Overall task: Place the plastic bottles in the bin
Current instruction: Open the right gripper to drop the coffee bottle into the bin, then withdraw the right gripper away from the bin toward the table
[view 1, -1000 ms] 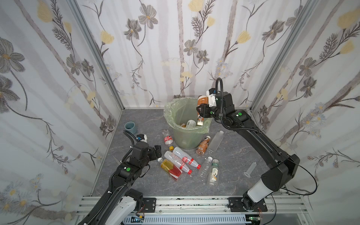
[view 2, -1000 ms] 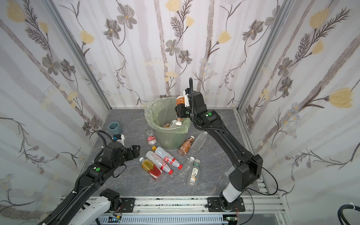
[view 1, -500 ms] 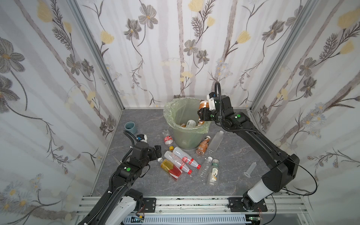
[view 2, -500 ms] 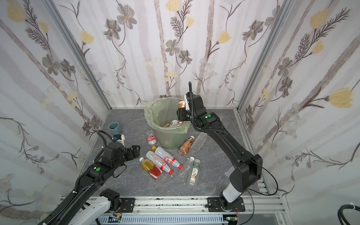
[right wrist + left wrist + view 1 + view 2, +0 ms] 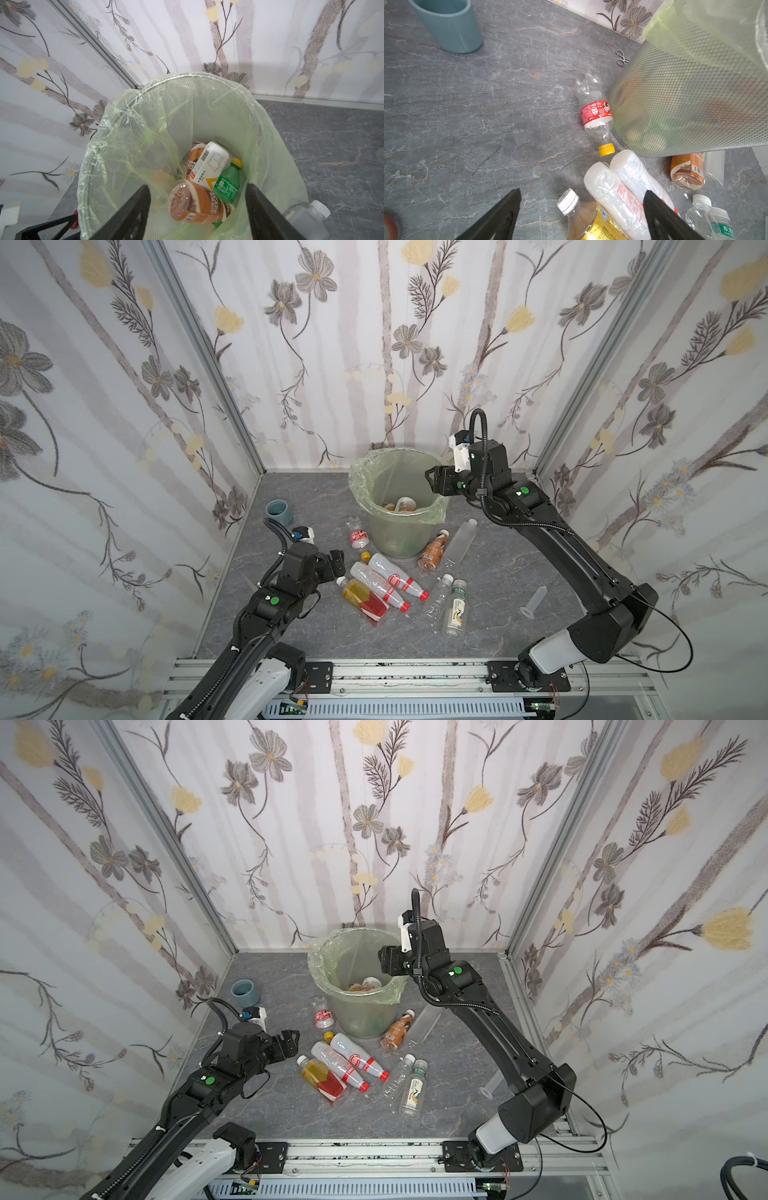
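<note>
The bin (image 5: 390, 535) (image 5: 353, 1015) stands at the back middle, a pale-green bag folded over its rim. My right gripper (image 5: 430, 479) (image 5: 383, 965) (image 5: 197, 187) hangs open above its right rim. Below the jaws a brown coffee bottle (image 5: 197, 204) lies loose in the bin on a white-labelled bottle (image 5: 212, 164) and a green one (image 5: 227, 182). In front of the bin lie several plastic bottles: two clear ones with red caps (image 5: 395, 578) (image 5: 612, 193), a yellow one (image 5: 363, 601) and a brown one (image 5: 433, 551). My left gripper (image 5: 337, 562) (image 5: 293, 1038) (image 5: 581, 191) is open, low, beside the yellow bottle's white cap (image 5: 568, 200).
A red-labelled bottle with a yellow cap (image 5: 596, 112) lies against the bin's left side, and a frosted bottle (image 5: 459, 539) lies on its right. A blue-grey cup (image 5: 279, 511) stands at the back left. A clear beaker (image 5: 534, 601) lies at the right. Small scissors (image 5: 622, 58) lie behind the bin.
My right gripper has opened and let go of the brown coffee bottle, which has dropped into the bin. The left arm has not moved.
</note>
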`<state>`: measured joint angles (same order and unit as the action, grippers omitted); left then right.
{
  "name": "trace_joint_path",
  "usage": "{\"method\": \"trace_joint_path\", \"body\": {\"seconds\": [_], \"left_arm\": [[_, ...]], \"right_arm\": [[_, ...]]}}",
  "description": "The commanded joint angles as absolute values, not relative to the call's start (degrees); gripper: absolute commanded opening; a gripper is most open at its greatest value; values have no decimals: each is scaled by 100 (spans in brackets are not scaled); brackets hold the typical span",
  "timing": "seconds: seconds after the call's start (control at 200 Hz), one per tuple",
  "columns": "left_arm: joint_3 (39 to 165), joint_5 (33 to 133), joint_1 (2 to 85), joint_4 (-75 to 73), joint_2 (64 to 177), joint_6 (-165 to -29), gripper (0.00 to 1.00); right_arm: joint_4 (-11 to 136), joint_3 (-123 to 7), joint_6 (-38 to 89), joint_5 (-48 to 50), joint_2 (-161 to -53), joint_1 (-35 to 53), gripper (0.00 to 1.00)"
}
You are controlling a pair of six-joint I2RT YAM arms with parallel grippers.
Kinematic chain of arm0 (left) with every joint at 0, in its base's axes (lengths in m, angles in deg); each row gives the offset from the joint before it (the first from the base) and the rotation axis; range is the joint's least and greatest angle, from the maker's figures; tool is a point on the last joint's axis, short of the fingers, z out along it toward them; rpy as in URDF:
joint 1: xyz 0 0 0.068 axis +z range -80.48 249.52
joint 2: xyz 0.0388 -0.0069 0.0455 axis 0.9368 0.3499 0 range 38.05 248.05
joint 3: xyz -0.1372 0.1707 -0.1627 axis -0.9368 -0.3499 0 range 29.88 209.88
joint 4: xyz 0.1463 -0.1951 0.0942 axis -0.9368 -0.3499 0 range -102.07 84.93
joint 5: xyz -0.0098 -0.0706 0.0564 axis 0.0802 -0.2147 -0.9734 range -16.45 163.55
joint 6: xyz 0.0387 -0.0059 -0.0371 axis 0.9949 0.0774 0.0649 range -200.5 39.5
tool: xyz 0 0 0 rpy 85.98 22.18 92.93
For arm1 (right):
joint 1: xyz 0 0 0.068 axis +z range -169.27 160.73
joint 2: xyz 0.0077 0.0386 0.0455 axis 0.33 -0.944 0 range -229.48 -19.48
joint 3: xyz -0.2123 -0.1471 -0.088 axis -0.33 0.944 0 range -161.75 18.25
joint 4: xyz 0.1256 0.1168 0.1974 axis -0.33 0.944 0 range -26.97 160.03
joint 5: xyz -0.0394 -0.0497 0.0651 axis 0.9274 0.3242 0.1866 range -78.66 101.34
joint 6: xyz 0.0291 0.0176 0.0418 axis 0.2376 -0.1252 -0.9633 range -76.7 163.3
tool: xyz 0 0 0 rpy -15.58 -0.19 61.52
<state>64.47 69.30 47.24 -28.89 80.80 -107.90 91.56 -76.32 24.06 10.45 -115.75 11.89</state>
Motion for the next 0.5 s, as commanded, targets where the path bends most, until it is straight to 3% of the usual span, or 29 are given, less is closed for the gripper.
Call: {"method": "trace_joint_path", "body": {"seconds": [0.0, 0.495], "left_arm": [[6424, 6920, 4727, -2757, 8102, -10810, 94], [6398, 7091, 4658, -2757, 8281, -11012, 94]], "right_arm": [[9154, -7616, 2537, 1092, -11419, 1194, 74], [8922, -5514, 2595, 1428, -9381, 931, 81]]}}
